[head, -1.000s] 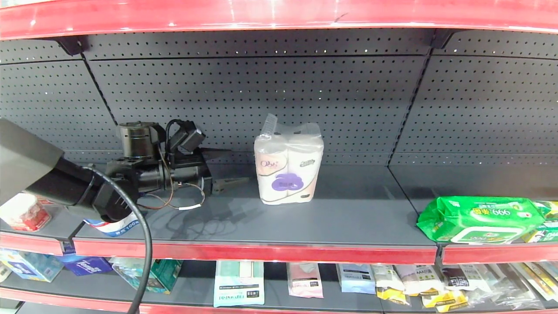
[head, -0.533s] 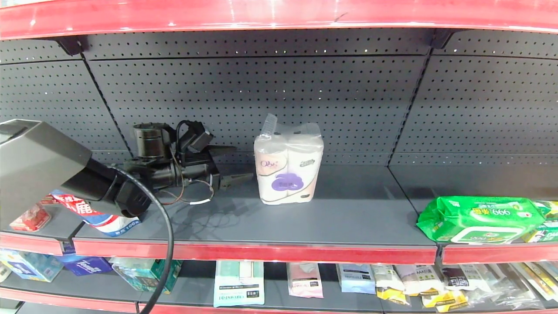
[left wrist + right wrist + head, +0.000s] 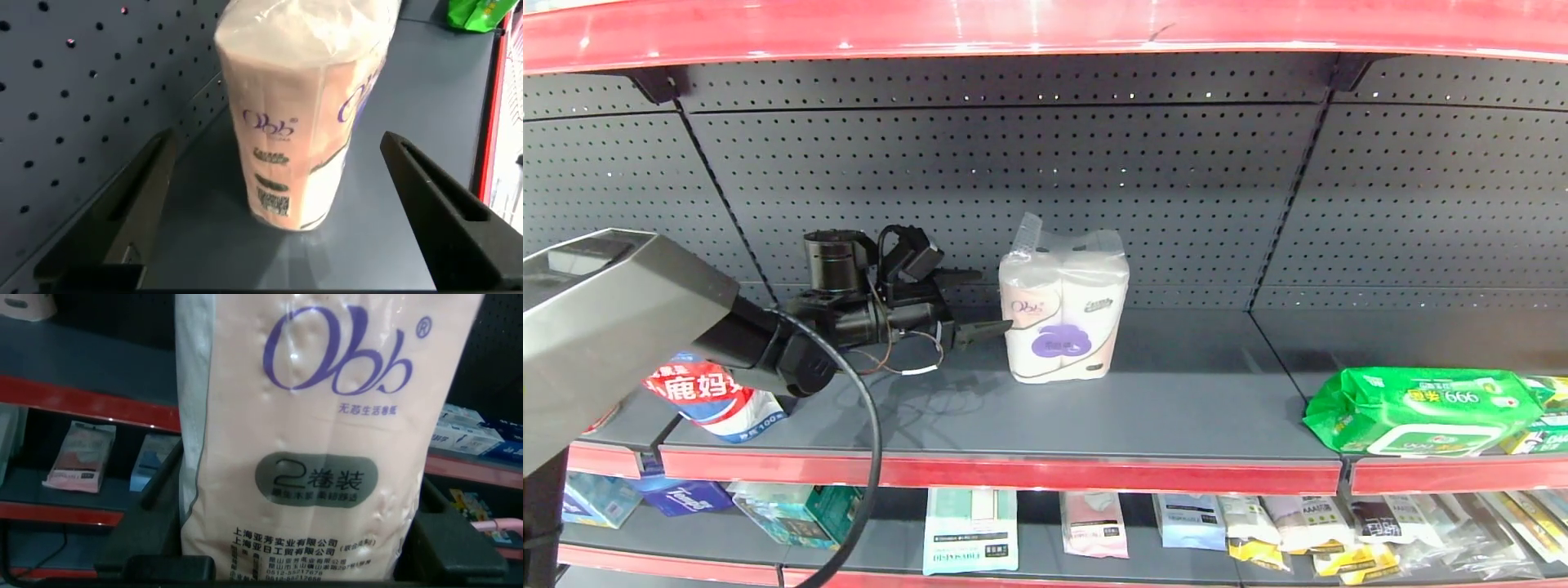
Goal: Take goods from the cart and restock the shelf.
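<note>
Head view, centre: one pack (image 3: pixel 1064 314) stands shelved, left gripper (image 3: pixel 996 299) splayed open at its left; right gripper (image 3: pixel 298 510) clamps a second pack (image 3: pixel 327 416), not yet shelved.

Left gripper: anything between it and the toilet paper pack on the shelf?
Nothing visible. The left gripper is open, jaws spread wider than the pack, tips about at its near side. Only bare shelf lies between them.
</note>
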Robot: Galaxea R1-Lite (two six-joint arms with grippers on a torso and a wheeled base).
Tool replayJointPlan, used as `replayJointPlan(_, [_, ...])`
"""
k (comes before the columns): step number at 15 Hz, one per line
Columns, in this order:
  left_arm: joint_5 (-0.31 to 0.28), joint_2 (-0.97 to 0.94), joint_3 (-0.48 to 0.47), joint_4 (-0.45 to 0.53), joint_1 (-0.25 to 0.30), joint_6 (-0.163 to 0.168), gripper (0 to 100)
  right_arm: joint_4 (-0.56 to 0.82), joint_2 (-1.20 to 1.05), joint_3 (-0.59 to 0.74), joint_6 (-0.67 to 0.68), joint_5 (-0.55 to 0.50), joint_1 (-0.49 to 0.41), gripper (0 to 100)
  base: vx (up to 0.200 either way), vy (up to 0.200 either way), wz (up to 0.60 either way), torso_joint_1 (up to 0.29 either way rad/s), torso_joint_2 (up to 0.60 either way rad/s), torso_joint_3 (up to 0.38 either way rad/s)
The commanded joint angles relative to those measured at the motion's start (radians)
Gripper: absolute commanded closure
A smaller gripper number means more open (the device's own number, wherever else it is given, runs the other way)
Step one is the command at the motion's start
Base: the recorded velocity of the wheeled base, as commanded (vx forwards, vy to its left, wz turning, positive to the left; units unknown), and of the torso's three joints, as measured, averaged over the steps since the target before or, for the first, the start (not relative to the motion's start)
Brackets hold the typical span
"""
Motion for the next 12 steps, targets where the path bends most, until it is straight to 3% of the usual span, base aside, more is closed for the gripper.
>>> replayJointPlan(1, [0.0,0.015,-0.004,-0.002,-0.003,0.001,0,0.0,0.001,0.003,-0.002,0.0,0.001,100,0.0,0.0,0.0,0.0,0.0,0.0])
replayJointPlan(8, [0.001,0.076,-0.065,-0.027,-0.01,-0.004,0,0.0,0.001,0.006,-0.022,0.0,0.001,100,0.0,0.0,0.0,0.0,0.0,0.0])
replayJointPlan(12, [-0.003,0.124,-0.134,-0.025,-0.053,-0.013,0,0.0,0.001,0.01,-0.022,-0.001,0.001,100,0.0,0.0,0.0,0.0,0.0,0.0])
